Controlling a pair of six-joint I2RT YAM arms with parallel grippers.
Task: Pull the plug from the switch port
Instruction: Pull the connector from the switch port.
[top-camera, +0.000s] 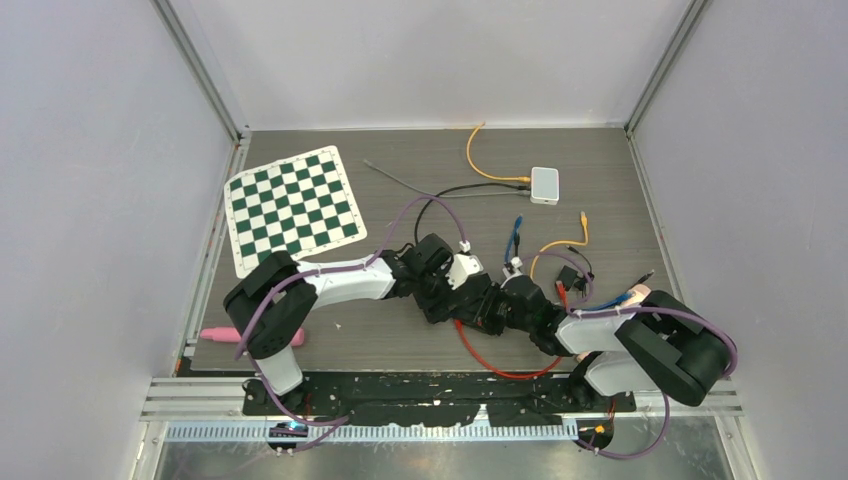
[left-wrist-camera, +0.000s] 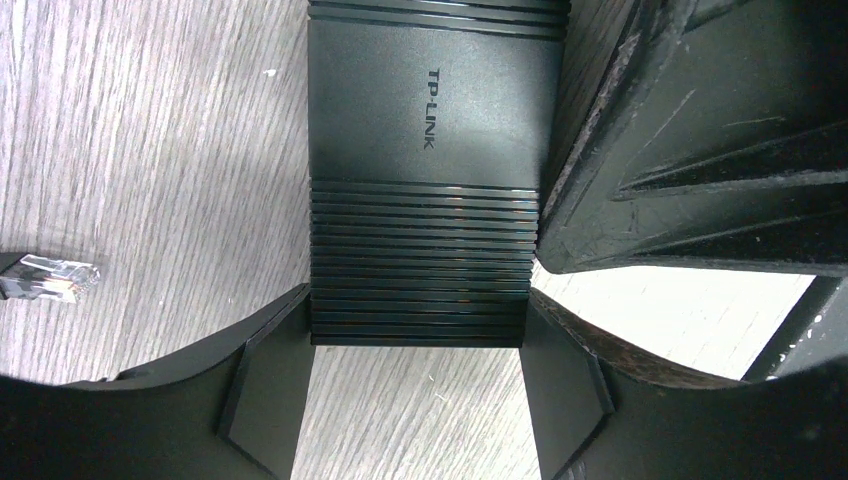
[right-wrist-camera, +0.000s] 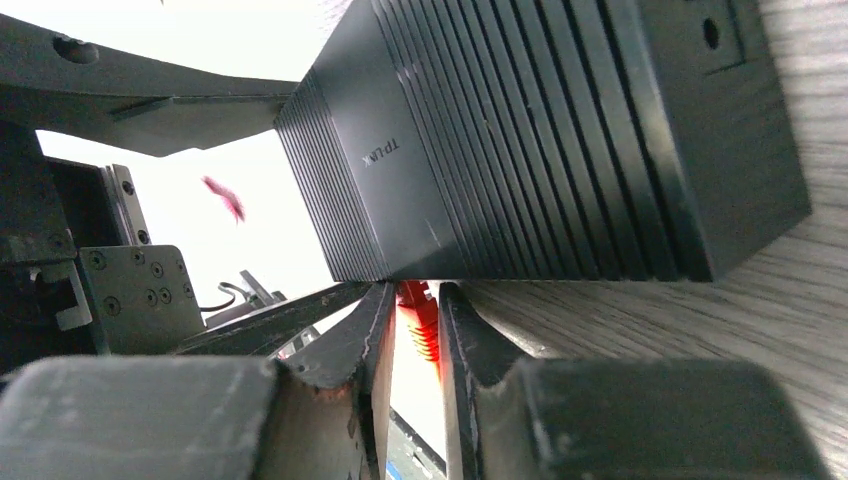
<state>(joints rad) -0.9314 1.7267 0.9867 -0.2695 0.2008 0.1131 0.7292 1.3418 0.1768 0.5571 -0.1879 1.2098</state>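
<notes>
Folding inward, left arm (top-camera: 340, 282) meets right arm (top-camera: 590, 332) at the switch (left-wrist-camera: 430, 150).

TP-LINK brand in grey letters on top of the black switch (left-wrist-camera: 430, 60), printed sideways

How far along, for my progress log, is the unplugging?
Done: the left end effector is clamped on the black switch, bracing it. In hand: the right end effector pinches the red plug right at the switch's edge. Left: the pull itself; the plug looks not yet drawn clear, though the port is hidden.
</notes>
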